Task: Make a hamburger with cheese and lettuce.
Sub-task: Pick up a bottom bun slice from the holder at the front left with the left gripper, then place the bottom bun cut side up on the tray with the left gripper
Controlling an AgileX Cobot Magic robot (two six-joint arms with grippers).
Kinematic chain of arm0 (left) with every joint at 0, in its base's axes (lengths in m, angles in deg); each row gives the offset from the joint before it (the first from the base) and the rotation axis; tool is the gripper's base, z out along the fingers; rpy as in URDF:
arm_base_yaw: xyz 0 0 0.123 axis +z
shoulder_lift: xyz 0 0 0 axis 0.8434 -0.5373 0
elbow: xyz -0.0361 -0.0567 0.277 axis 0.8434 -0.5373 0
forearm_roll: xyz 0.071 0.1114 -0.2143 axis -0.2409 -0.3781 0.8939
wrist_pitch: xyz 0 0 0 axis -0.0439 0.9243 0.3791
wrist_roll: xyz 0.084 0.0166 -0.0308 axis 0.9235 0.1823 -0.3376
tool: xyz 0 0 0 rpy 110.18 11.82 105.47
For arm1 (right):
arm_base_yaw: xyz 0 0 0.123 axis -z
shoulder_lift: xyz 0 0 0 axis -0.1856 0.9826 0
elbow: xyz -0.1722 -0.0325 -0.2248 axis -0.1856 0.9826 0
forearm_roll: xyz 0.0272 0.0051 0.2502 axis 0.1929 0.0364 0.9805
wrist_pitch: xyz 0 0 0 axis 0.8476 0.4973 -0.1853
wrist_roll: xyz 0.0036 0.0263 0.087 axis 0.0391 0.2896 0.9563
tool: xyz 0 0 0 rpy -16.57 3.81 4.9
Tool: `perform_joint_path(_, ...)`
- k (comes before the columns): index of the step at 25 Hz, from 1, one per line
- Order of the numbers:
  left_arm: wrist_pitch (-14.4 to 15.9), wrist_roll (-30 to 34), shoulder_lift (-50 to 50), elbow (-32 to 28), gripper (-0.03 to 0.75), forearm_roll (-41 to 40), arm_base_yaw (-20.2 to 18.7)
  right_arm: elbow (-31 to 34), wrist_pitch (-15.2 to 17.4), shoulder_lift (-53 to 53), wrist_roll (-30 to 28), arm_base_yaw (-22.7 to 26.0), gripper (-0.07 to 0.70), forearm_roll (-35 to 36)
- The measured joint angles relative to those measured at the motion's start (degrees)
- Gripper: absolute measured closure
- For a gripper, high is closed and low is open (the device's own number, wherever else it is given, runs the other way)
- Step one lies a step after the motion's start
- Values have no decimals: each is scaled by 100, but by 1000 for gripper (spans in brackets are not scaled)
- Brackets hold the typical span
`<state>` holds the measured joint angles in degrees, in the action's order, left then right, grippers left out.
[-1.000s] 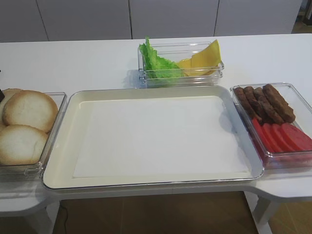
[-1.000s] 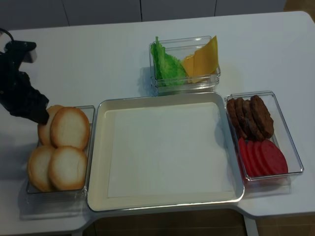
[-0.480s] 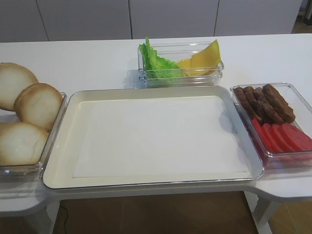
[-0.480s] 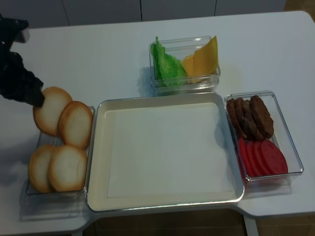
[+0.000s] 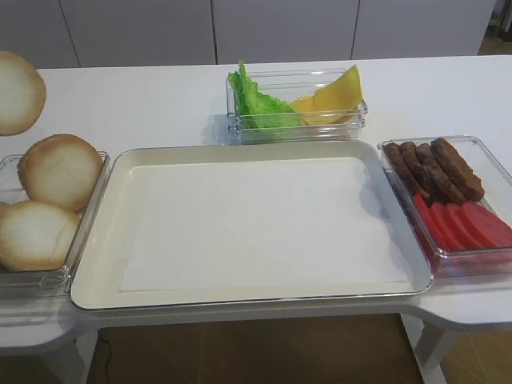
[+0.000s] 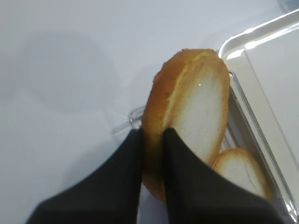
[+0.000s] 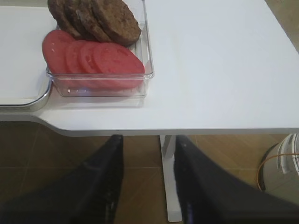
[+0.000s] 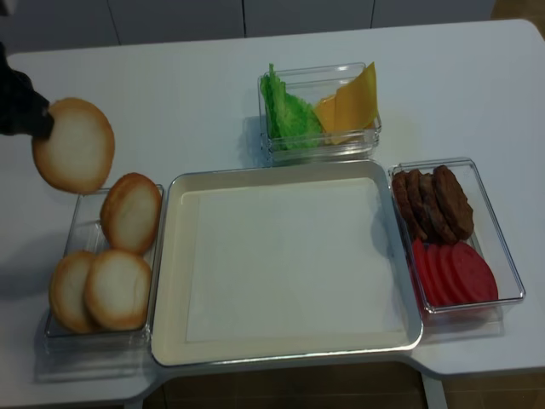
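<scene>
The left gripper (image 6: 152, 140) is clamped on the rim of one bun half (image 6: 187, 112), holding it on edge in the air. The left wrist view shows this grip: two dark fingers (image 6: 126, 172) pinch the golden crust, cut face turned right, with the bun box (image 6: 243, 121) and another bun (image 6: 240, 170) below. The realsense view places the held bun (image 8: 73, 144) at far left, above the table (image 8: 170, 94) and just beyond the box (image 8: 81, 213), where three buns (image 8: 117, 290) remain; only the gripper's dark tip (image 8: 21, 106) shows there. The other high view catches the bun (image 5: 16, 92) at its left edge, with no gripper in sight.

The tray (image 8: 170, 256) lies in the middle, paper-lined. Beyond it, one clear box holds lettuce (image 8: 289, 111) on the left and cheese (image 8: 349, 100) on the right. At right, a box holds patties (image 8: 434, 203) far and tomato (image 8: 453, 271) near.

The right gripper (image 7: 148, 177) appears only in its own wrist view: jaws parted, holding nothing, hanging off the table's near edge, just short of the tomato (image 7: 93, 58).
</scene>
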<state>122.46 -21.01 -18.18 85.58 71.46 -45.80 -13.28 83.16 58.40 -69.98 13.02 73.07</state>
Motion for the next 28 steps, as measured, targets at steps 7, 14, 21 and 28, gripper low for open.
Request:
perform_joint_path(7,230,-11,496,43,636,613,0,0,0,0,0,0,352,0)
perform_joint_path(14,285,-11,592,43,636,1875,-560,0,0,0,0,0,352,0)
perform_joint_path(21,285,-468,592,43,637,1965,-1653,0,0,0,0,0,352,0)
perform_joint_path(28,285,-1464,177,-5,637,1989,-2286,0,0,0,0,0,352,0)
